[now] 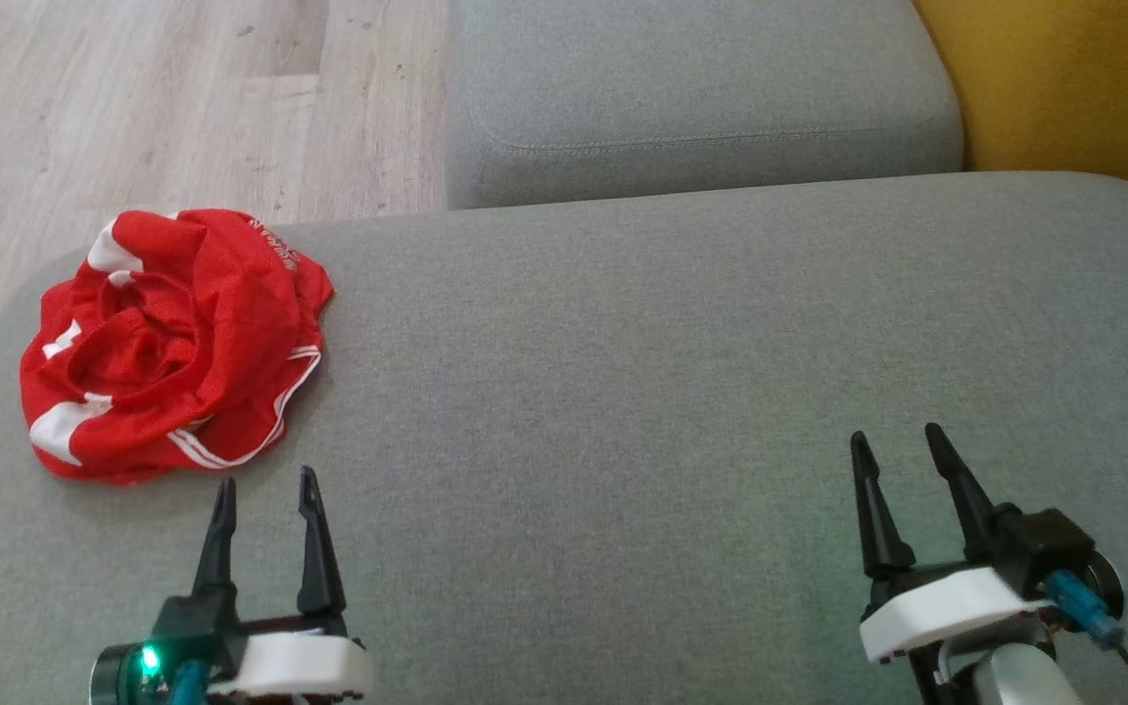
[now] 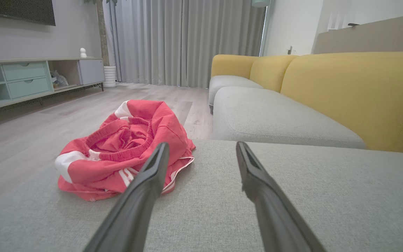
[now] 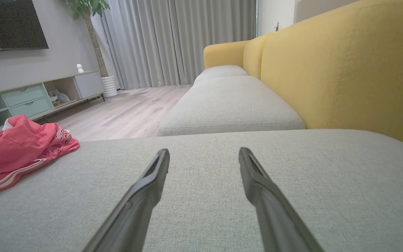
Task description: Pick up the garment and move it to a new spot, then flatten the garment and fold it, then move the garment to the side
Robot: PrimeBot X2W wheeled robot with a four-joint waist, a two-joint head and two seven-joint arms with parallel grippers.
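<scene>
Head view: the garment lies crumpled at the grey cushion's far-left corner; left gripper hovers just short of it, fingers spread, empty; right gripper well apart, fingers parted, empty. Left wrist view: garment just beyond the left fingertip; right wrist view: garment at the left edge.

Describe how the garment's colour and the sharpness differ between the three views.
Head view: the garment is saturated red, slightly soft. Left wrist view: it looks washed-out pink, and the fingers blur toward the bottom edge. Right wrist view: same pink cast.
</scene>
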